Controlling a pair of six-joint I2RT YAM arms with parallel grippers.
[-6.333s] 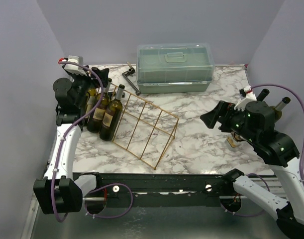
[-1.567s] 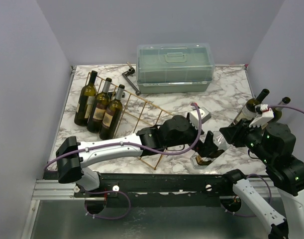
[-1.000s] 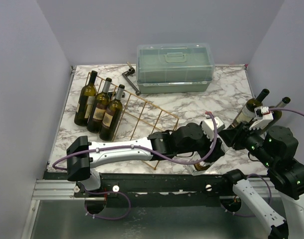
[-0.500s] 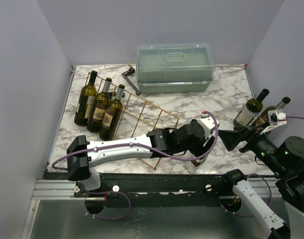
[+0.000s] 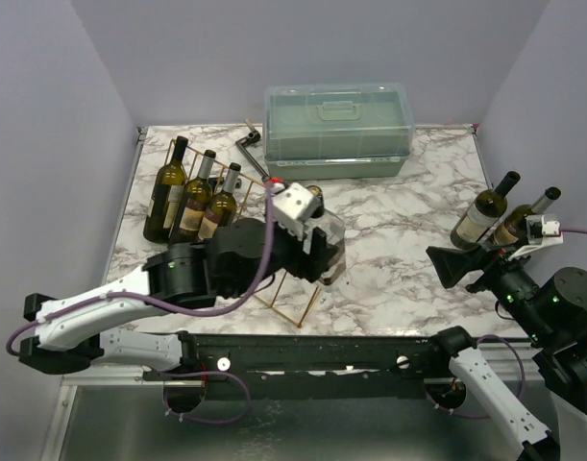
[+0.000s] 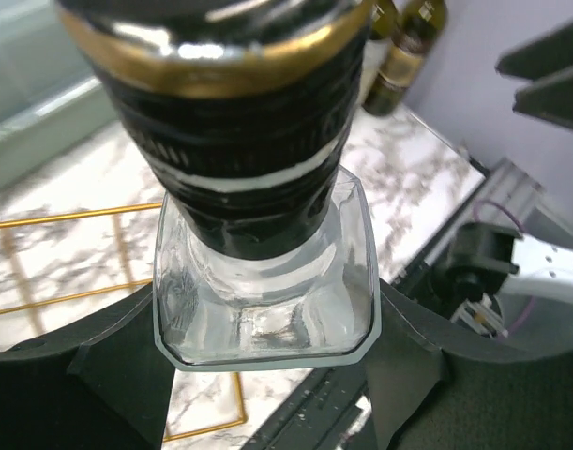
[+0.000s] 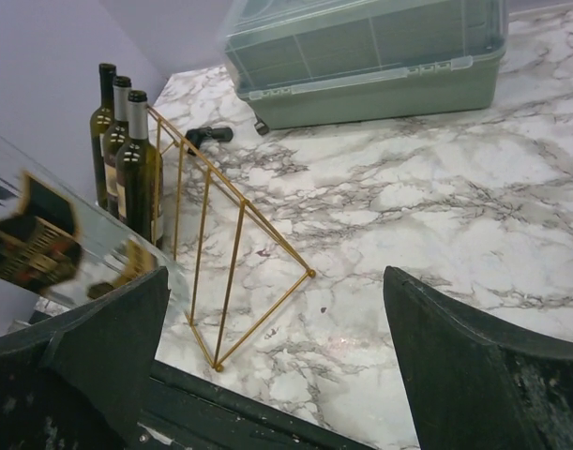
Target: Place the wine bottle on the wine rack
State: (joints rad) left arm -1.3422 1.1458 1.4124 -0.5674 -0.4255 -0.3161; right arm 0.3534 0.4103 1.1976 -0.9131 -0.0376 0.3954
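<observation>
Wine bottle (image 5: 322, 233) has just passed from my right claw (image 5: 453, 267), now sprung wide, empty and drawn back at the right edge of the table (image 5: 408, 211), to my left claw (image 6: 263, 366), part-closed around its glass, over the free end of the wine rack (image 7: 241, 208), so I judge only lowering remains.

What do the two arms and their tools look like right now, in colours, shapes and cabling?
The left arm and right arm have white link shells and black joint housings. A purple cable loops along each. The left tool and right tool have broad, wedge-shaped matte black fingers.
</observation>
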